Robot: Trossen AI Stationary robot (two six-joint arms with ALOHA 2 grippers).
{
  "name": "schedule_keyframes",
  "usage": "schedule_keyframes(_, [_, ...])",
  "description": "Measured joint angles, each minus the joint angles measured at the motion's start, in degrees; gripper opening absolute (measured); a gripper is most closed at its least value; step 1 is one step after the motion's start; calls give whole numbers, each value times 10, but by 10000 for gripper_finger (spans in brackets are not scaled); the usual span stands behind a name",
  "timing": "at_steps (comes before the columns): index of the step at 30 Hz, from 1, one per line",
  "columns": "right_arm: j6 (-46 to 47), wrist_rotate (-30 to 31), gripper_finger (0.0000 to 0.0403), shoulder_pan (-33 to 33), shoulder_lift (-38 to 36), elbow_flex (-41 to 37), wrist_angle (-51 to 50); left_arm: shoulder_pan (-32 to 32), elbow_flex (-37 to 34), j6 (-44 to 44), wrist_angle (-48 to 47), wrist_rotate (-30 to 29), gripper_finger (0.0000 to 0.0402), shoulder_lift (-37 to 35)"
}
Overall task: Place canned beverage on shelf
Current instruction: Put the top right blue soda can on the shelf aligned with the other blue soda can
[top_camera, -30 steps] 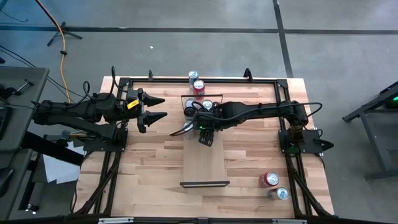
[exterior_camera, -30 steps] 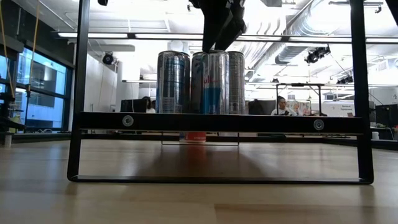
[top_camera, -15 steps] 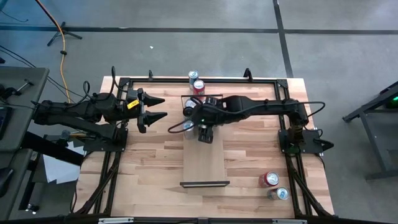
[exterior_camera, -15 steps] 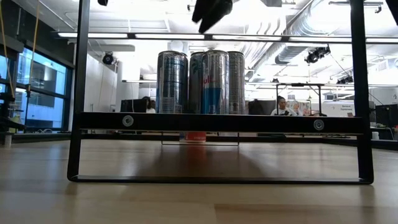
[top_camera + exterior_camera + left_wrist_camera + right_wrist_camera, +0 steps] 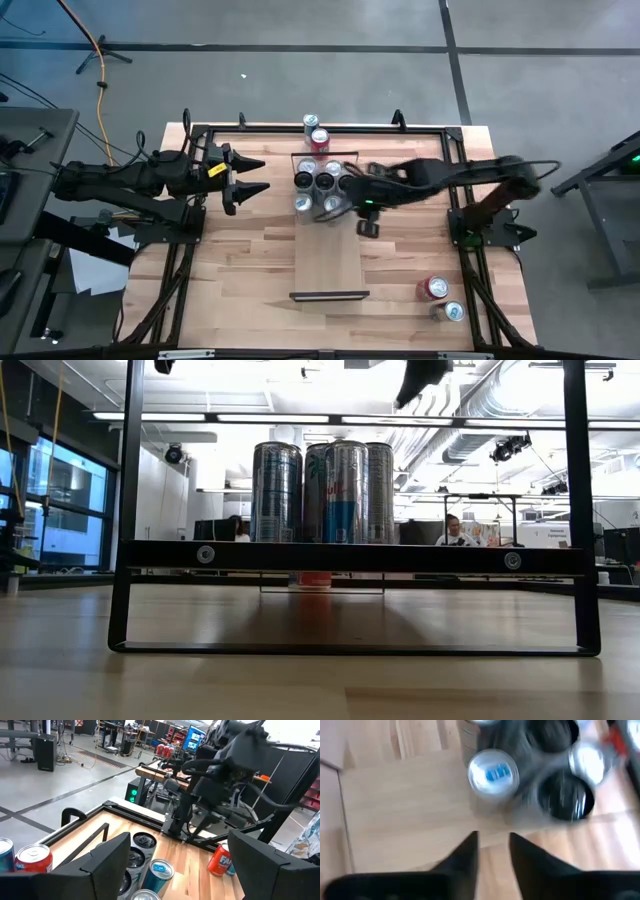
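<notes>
The shelf (image 5: 330, 255) is a pale plank with black end rails, lying down the table's middle. Several tall cans (image 5: 325, 182) stand upright on its far end; they also show in the low view (image 5: 340, 490). The nearest one has a blue tab (image 5: 493, 772). My right gripper (image 5: 355, 207) hangs above the shelf's right edge beside the cans, closing and empty, and shows at the top of the low view (image 5: 420, 375). My left gripper (image 5: 252, 173) waits open and empty at the table's left, pointing toward the cans.
A red can and a silver-and-blue can stand on the table past the shelf's far end. A red can (image 5: 432, 289) and a silver can (image 5: 452, 312) stand at the near right corner. A black frame (image 5: 330, 127) runs round the table's edge.
My right gripper has let go of the top of the near can in the group, risen, and gone toward the table's right edge. The can stays upright on the shelf with the others.
</notes>
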Motion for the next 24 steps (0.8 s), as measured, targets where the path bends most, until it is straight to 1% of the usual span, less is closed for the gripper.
schedule_keyframes(3, [119, 1, 27, 9, -92, -153, 110, 0, 0, 0, 0, 0, 294, 0])
schedule_keyframes(4, [170, 1, 14, 11, -119, -200, 153, 0, 0, 0, 0, 0, 294, 0])
schedule_keyframes(5, [230, 1, 10, 11, -143, -241, 197, 0, 0, 0, 0, 0, 294, 0])
schedule_keyframes(7, [374, 0, 18, 7, -178, -314, 280, 0, 0, 0, 0, 0, 294, 0])
schedule_keyframes(9, [510, -17, 20, -1, -195, -375, 352, 0, 0, 0, 0, 0, 294, 0])
schedule_keyframes(11, [608, -27, 12, -4, -196, -424, 431, 0, 0, 0, 0, 0, 294, 0])
schedule_keyframes(14, [699, -25, 2, -4, -190, -480, 561, 0, 0, 0, 0, 0, 294, 0])
schedule_keyframes(17, [768, 11, 2, -3, -179, -525, 654, 0, 0, 0, 0, 0, 294, 0])
schedule_keyframes(19, [793, 27, 1, -3, -175, -546, 685, 0, 0, 0, -2, 0, 294, 0])
schedule_keyframes(24, [833, 48, 0, -3, -175, -578, 701, 0, 0, 0, -5, 0, 294, 0])
